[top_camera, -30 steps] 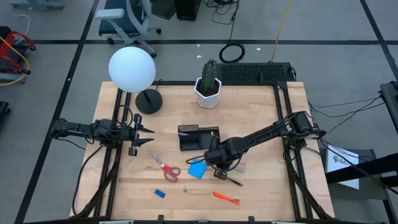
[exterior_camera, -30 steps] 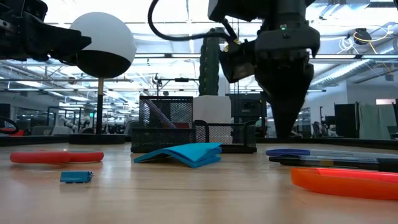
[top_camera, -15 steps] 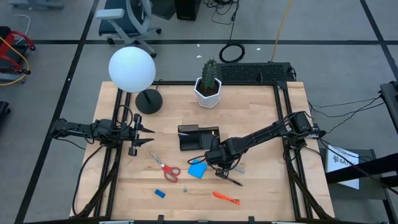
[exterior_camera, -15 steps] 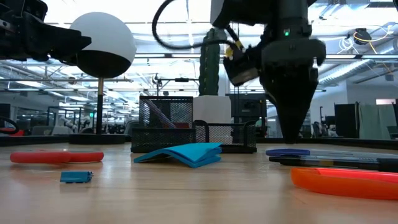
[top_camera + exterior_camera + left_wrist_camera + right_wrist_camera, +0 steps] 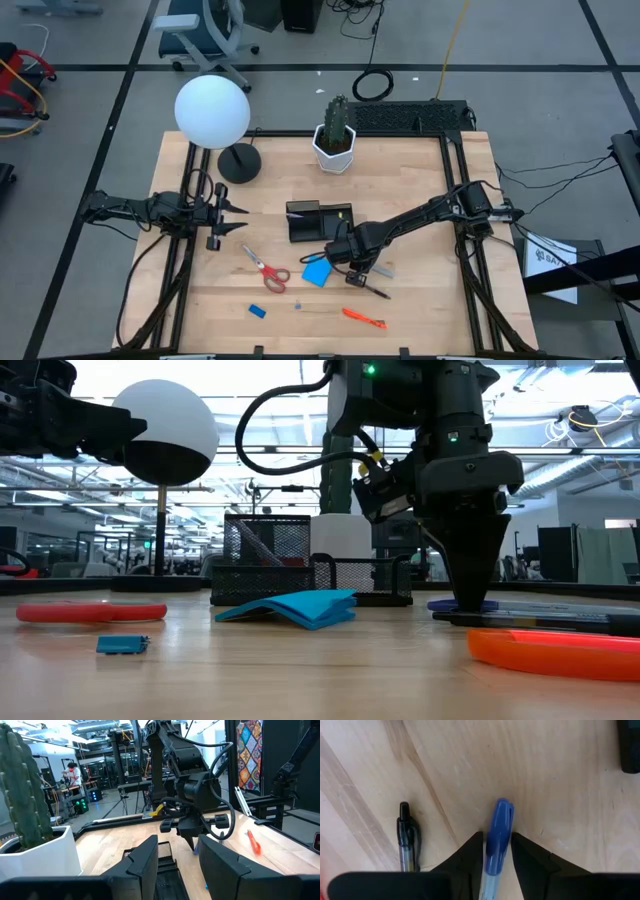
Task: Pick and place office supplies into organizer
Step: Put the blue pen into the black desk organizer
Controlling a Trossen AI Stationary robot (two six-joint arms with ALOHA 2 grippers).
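The right gripper (image 5: pixel 496 851) is down at the table (image 5: pixel 420 320) near its middle, its fingers parted and straddling the blue marker (image 5: pixel 496 840) lying flat on the wood — not closed on it — with the black pen (image 5: pixel 407 837) just beside and the organizer (image 5: pixel 318 220) near, toward the far edge. The left gripper (image 5: pixel 232 213) waits by the left edge, fingers apart and holding nothing.
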